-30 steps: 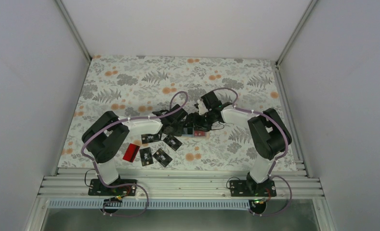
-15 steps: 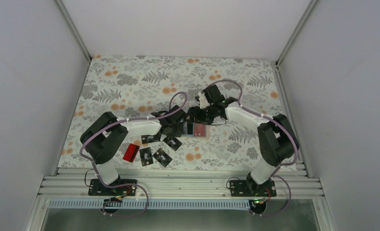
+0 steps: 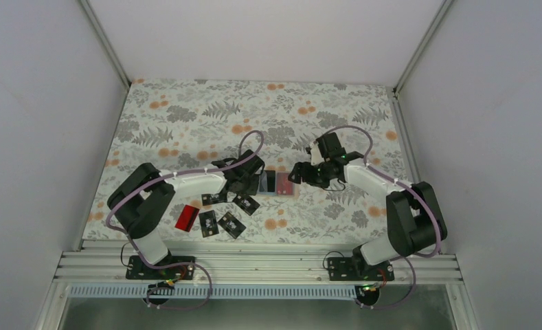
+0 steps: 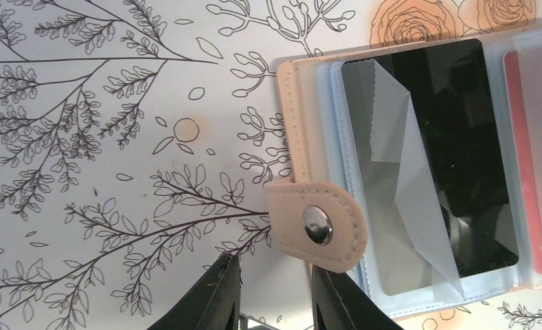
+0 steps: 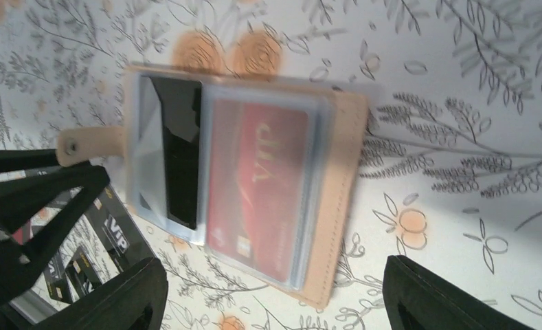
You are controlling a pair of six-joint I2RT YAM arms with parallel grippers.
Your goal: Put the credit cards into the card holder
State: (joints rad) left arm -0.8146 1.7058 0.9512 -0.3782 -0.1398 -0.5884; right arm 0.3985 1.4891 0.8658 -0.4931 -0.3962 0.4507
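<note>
The card holder [image 3: 276, 184] lies open on the floral cloth, tan outside with clear pockets. Its left pocket holds a black card [image 4: 446, 158] and its right pocket a red card [image 5: 261, 185]. Loose credit cards lie near the front left: a red one [image 3: 186, 217] and several black ones [image 3: 231, 224]. My left gripper [image 3: 253, 180] sits at the holder's left edge by the snap tab [image 4: 316, 223], its jaws a little apart over bare cloth. To the right of the holder, my right gripper [image 3: 297, 173] hovers wide open and holds nothing.
The left arm's black fingers [image 5: 34, 192] reach in at the holder's tab side. Loose black cards [image 5: 113, 234] lie just beyond the holder's near-left corner. White walls with metal rails enclose the cloth on three sides.
My right gripper has drawn back to the right, off the holder, and opened wider, uncovering the red card in the right pocket. The left gripper has barely shifted.
</note>
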